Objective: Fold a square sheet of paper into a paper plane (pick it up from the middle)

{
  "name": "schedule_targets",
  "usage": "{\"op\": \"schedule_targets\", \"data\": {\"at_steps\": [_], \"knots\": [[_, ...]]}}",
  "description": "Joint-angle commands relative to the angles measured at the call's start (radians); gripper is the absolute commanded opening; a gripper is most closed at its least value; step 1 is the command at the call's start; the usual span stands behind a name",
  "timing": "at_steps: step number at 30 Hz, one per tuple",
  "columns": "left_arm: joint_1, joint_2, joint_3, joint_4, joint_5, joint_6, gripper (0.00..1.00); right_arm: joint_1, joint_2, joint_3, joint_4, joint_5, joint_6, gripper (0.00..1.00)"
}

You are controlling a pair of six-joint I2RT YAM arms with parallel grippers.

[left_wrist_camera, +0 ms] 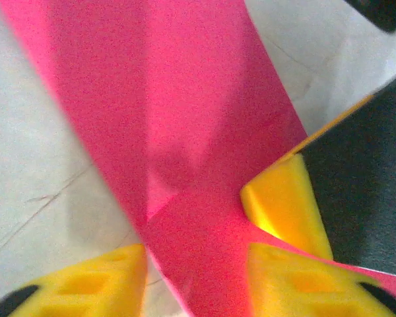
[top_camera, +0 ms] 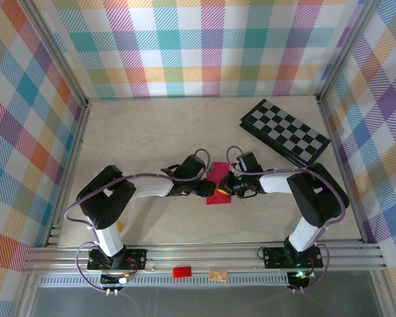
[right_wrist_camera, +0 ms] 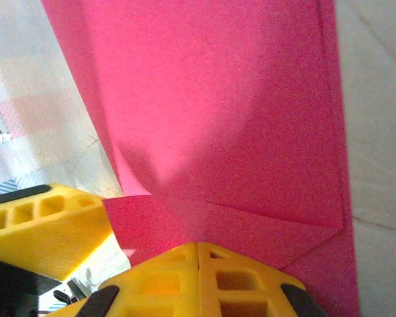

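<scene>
The square sheet of paper (top_camera: 218,197) lies partly folded at the middle of the table (top_camera: 152,132). One flap is raised and the rest is flat, with diagonal creases meeting near the fingertips in both wrist views (left_wrist_camera: 185,119) (right_wrist_camera: 218,119).

The right end effector (right_wrist_camera: 198,254) has its yellow pads pressed together with no gap. It appears to pinch the sheet where the fold lines converge. The left end effector (left_wrist_camera: 197,264) stands with its jaws apart. The sheet passes between its pads, but nothing is clamped there.

The main risk, as I judge it, is that the fold now depends on one pinch. If that slips or drags sideways, the raised flap may spring back and the crease will drift off its line, giving a lopsided plane.

The left jaws could also close on the wrong layer, or on a bulge of paper, and set a stray wrinkle. The table looks smooth, so any push along it could slide the whole sheet instead of creasing it.

The two end effectors (top_camera: 203,189) (top_camera: 232,187) sit very close together, and a finger (left_wrist_camera: 284,205) of the right one lies just beside the left pads. A small misjudged move could knock them together or tear the paper between them.
</scene>
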Motion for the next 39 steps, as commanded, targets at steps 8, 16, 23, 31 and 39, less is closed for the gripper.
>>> {"op": "schedule_targets", "data": {"at_steps": [8,16,23,31,39], "knots": [[0.01,-0.17,-0.04,-0.073,0.073,-0.08,0.37,0.003,0.047,-0.045,-0.05,0.071,0.029,0.05],[0.011,-0.065,0.008,-0.036,0.371,-0.128,0.18,0.002,0.039,-0.049,-0.058,0.077,0.024,0.05],[0.016,0.02,0.052,-0.054,0.383,-0.134,0.16,0.004,0.036,-0.049,-0.06,0.076,0.02,0.05],[0.019,0.064,0.071,-0.087,0.364,-0.118,0.16,0.003,0.035,-0.052,-0.067,0.074,0.015,0.05],[0.02,0.074,0.064,-0.114,0.331,-0.094,0.05,0.003,0.034,-0.049,-0.073,0.077,0.012,0.05]]}}
